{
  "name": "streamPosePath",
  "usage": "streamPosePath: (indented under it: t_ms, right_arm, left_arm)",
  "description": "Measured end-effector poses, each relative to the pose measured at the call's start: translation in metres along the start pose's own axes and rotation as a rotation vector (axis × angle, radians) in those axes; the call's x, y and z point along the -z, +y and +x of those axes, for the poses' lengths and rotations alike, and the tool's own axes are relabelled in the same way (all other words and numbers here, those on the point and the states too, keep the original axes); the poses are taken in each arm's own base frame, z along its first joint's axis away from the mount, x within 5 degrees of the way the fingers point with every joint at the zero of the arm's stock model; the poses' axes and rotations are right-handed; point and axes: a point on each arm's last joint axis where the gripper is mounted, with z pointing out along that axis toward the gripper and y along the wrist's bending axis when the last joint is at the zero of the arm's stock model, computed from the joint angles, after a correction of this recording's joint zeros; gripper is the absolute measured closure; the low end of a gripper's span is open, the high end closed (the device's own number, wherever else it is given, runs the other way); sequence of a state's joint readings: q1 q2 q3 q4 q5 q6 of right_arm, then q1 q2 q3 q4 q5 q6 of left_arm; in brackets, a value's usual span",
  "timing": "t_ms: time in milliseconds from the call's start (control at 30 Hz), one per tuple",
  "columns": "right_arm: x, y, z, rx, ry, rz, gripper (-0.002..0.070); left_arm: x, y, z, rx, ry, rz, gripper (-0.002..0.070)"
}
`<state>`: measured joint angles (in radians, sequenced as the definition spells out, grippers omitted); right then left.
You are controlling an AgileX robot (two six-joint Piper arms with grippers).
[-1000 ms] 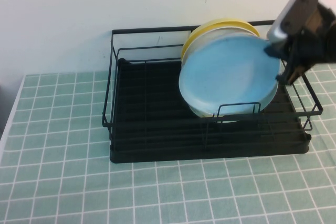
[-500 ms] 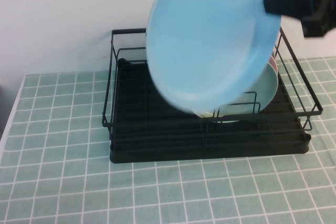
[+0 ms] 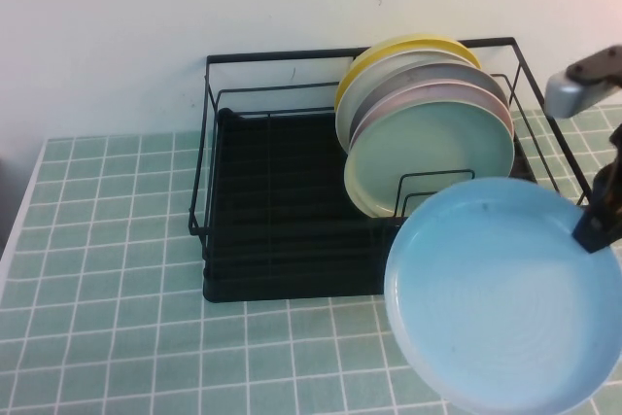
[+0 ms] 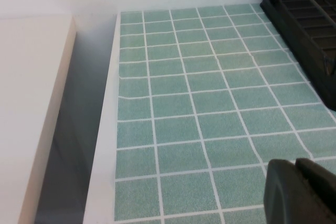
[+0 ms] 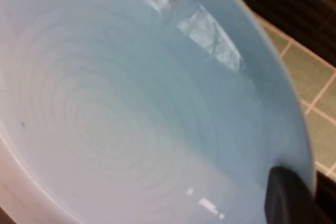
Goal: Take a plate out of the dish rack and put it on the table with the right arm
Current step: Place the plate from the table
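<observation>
Plate lowered from rack, face-up, right-gripped

We see the dish rack standing on the table against the back wall. In its right half a stack of plates leans upright between the dividers. In front of the rack's right end, the plate hangs over the table, pinched at its right rim by the right claw. The left claw sits outside the high view, facing the table's left part.

right gripper: clamped, raised at right | left gripper: raised, parked
</observation>
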<state>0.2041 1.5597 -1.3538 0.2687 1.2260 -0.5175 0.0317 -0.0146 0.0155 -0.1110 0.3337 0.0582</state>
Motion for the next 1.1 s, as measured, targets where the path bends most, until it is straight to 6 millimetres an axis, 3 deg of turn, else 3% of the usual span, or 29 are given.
streamPosePath:
  t_ms: [267, 433, 633, 867, 1100]
  right_arm:
    - [-0.072, -0.026, -0.011, -0.074, 0.183, -0.083, 0.0666]
    - [-0.116, -0.023, -0.018, -0.051, 0.275, -0.112, 0.0666]
    - [-0.154, -0.024, -0.021, -0.029, 0.329, -0.104, 0.0666]
    - [-0.165, -0.03, -0.026, -0.037, 0.294, -0.076, 0.065]
    - [-0.163, -0.029, -0.026, -0.079, 0.295, -0.068, 0.0531]
  left_arm:
    - [0.0, 0.0, 0.0, 0.002, 0.0, 0.0, 0.0678]
    - [0.0, 0.0, 0.0, 0.002, 0.0, 0.0, 0.0678]
    - [0.0, 0.0, 0.0, 0.002, 0.0, 0.0, 0.0678]
    - [0.0, 0.0, 0.0, 0.002, 0.0, 0.0, 0.0679]
    - [0.0, 0.0, 0.0, 0.002, 0.0, 0.0, 0.0678]
